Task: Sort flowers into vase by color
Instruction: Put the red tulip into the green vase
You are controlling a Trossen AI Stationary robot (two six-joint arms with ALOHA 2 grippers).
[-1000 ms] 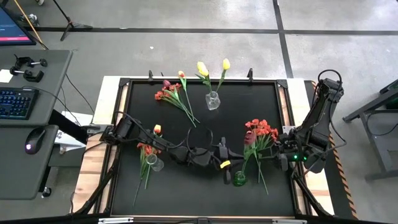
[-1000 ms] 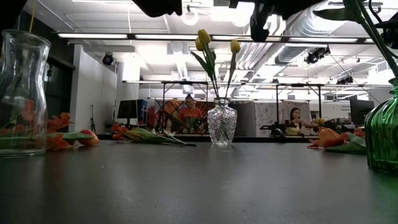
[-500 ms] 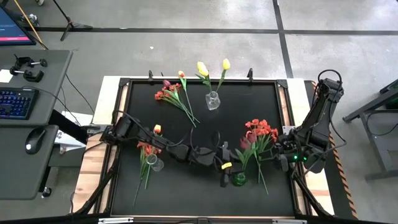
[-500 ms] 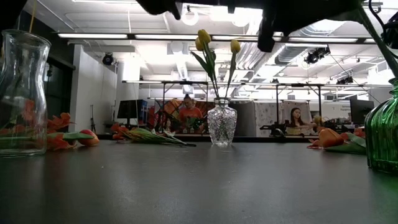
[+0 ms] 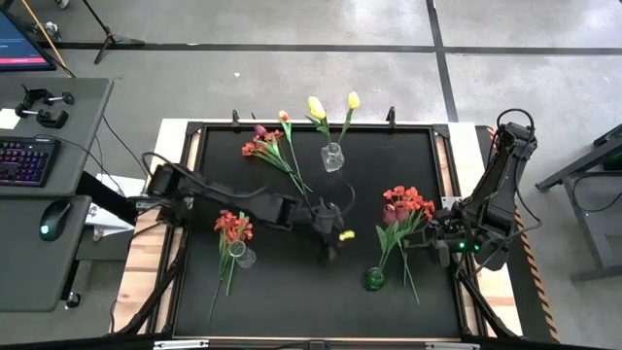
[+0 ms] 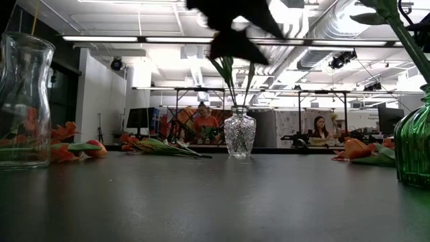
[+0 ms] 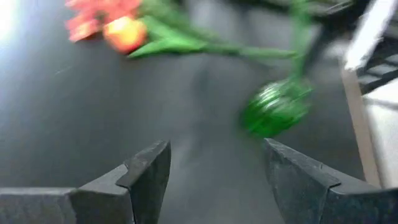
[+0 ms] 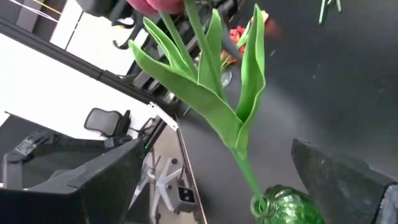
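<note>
table (image 5: 292,282): matt black | green vase (image 5: 374,280): glossy ribbed glass

In the left wrist view we see the green vase (image 7: 275,107) and the red flowers (image 7: 106,28) only as smears, and the flowers run off the picture's edge. In the low view a dark blurred shape (image 6: 232,27) covers the heads of the flowers in the clear vase (image 6: 240,134); we cannot tell which part of an arm it is. The green vase (image 6: 414,144) there is cut by the edge. In the right wrist view the maroon tulip head (image 8: 163,5) is cropped.
</note>
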